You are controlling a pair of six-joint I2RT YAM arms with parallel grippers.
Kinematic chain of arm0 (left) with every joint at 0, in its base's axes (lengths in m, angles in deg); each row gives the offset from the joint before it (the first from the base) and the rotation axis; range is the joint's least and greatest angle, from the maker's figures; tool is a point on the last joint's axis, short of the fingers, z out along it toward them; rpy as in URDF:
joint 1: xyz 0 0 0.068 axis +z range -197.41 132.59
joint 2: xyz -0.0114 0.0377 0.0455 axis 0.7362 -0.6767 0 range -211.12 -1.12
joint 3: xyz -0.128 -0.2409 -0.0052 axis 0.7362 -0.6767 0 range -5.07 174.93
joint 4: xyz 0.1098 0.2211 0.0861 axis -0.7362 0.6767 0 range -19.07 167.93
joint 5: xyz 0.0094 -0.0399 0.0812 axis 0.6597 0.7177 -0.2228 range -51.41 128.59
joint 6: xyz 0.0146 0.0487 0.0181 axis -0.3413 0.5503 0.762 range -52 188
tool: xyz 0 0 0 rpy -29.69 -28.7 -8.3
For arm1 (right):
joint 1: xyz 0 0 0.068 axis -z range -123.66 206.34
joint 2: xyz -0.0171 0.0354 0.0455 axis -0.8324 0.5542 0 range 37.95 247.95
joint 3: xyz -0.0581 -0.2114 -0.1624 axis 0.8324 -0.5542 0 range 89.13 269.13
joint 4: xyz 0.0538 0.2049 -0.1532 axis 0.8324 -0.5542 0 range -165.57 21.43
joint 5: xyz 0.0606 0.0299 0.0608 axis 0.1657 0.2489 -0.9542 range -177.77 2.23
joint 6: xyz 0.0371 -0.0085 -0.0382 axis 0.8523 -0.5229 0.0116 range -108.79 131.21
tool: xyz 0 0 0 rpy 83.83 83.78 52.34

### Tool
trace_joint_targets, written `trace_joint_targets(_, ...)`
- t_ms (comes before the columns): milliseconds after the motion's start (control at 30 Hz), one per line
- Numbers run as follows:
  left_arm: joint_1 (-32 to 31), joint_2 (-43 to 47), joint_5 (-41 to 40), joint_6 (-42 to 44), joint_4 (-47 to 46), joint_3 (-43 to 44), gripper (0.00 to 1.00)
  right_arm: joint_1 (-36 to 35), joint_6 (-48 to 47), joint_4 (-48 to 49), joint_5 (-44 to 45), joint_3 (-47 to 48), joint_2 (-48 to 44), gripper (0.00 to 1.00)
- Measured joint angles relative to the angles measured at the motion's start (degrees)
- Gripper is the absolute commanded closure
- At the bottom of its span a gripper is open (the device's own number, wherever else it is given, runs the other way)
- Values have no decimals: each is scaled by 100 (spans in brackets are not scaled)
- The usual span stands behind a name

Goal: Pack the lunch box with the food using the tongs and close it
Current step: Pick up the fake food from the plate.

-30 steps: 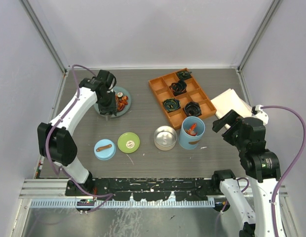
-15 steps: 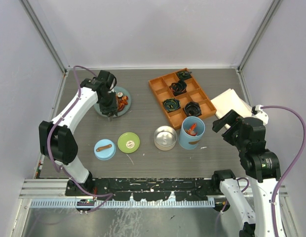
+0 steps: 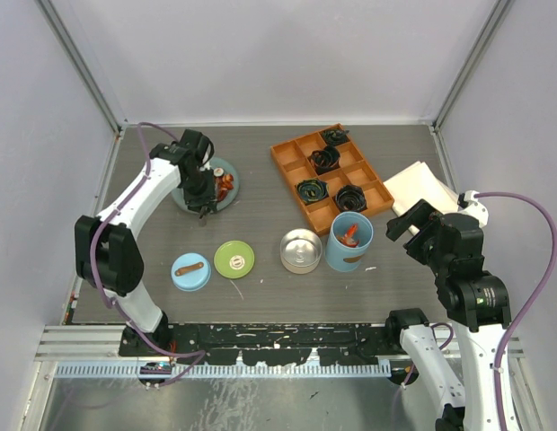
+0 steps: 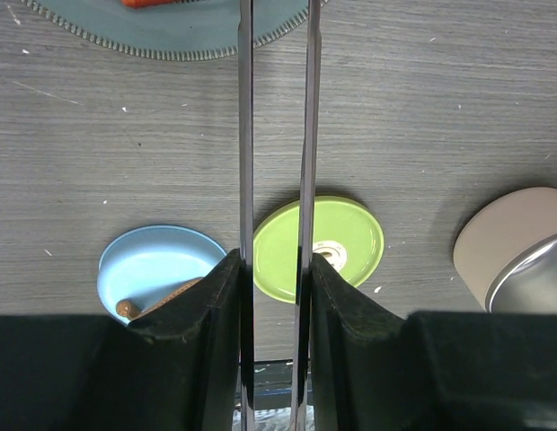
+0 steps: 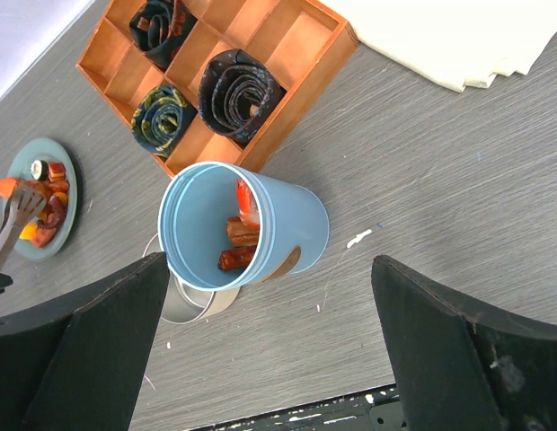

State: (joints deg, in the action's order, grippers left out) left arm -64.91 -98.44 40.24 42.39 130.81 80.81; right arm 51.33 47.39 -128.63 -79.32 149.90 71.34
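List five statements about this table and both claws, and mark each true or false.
1. The left claw grips the tongs. True.
2. The green lid sits on the tin. False: the lid lies flat on the table, apart from the tin, which is open.
3. The blue cup has food in it. True.
4. The right claw is shut on the blue lid. False: that claw is open and holds nothing, and the blue lid lies on the table beside the green one.
5. The tongs' tips are at the plate. True.
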Motion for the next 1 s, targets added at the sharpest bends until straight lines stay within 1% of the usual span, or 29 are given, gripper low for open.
trace_joint_targets(133, 0, -15, 13, 15, -7, -20, 76, 0, 0, 0, -48, 0, 0, 0)
trace_joint_targets(267, 0, -15, 7, 61, -7, -20, 85, 0, 0, 0, -63, 0, 0, 0)
trace_joint_targets(1000, 0, 354, -188, 98, 31, -20, 86, 0, 22, 0, -107, 0, -2, 0)
